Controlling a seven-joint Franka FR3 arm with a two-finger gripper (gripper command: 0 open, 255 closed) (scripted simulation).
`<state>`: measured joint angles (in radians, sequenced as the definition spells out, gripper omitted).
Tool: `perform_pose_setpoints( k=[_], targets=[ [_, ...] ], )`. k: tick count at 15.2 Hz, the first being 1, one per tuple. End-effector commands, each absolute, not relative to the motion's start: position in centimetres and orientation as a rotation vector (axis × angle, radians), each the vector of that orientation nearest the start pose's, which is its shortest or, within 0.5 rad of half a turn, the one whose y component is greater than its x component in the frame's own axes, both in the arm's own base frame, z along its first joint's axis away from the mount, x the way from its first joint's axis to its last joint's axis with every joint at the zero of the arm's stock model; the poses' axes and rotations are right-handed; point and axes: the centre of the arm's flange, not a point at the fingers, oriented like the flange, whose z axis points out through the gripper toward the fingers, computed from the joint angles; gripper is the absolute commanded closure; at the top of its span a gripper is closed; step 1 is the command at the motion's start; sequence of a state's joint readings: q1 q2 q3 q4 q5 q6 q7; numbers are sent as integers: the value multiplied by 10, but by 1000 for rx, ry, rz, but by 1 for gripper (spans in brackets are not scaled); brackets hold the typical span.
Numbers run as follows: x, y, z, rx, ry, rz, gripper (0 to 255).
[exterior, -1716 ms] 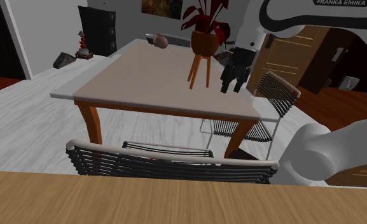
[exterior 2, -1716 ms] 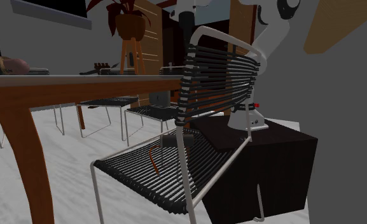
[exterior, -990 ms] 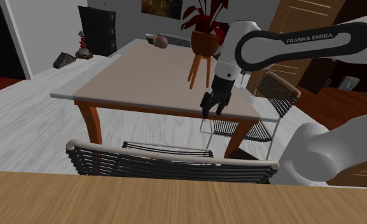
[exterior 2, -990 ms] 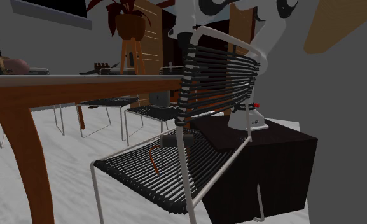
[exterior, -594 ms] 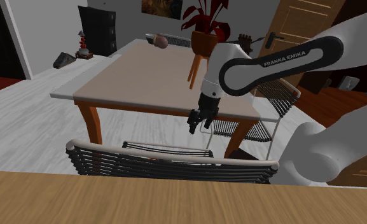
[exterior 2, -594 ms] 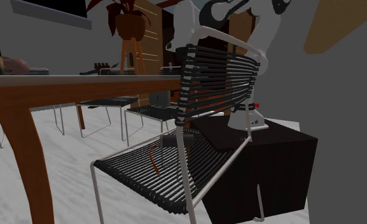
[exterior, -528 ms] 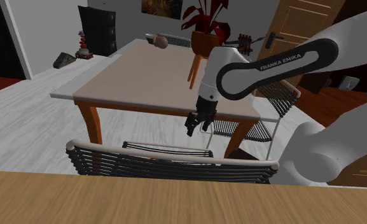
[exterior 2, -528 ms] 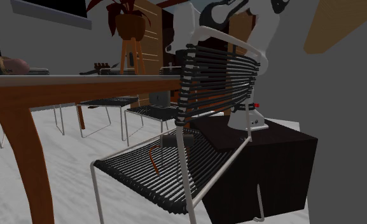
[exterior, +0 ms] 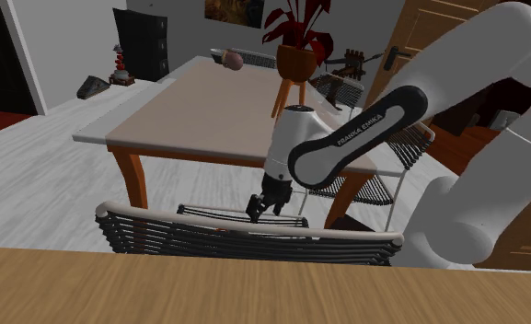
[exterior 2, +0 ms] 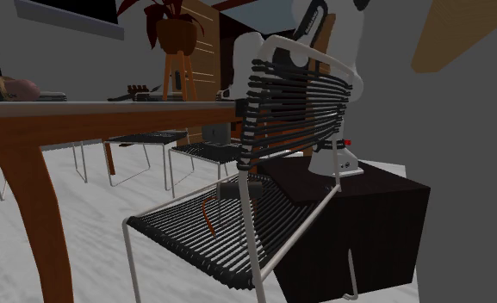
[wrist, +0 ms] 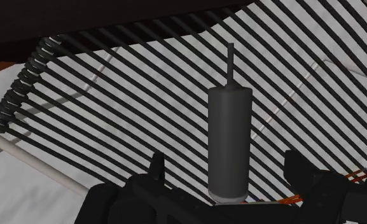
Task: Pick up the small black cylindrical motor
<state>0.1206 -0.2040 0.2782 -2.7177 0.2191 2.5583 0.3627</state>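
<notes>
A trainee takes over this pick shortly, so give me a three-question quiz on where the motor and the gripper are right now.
1. True or false: the small dark grey cylindrical motor with a thin shaft lies on the wooden table top.
2. Pick one. The fingers of the black two-finger gripper are: A) open, one on each side of the motor; B) shut on the motor; C) shut on nothing.
3. Fill in: the motor lies on the black wire-slat seat of a ____.
Key: 1 false, it lies on the seat; 2 A; 3 chair.
</notes>
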Motion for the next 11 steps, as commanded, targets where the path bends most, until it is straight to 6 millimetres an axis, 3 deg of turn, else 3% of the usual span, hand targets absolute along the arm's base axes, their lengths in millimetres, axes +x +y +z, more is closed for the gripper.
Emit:
perform_pose_setpoints(
  k=[1, 4, 11],
  targets=[
    [379, 163, 267, -3056, 224, -28, 0],
    [386, 181, 234, -3062, 218, -36, 0],
    [386, 181, 197, -3062, 218, -36, 0]
  ],
)
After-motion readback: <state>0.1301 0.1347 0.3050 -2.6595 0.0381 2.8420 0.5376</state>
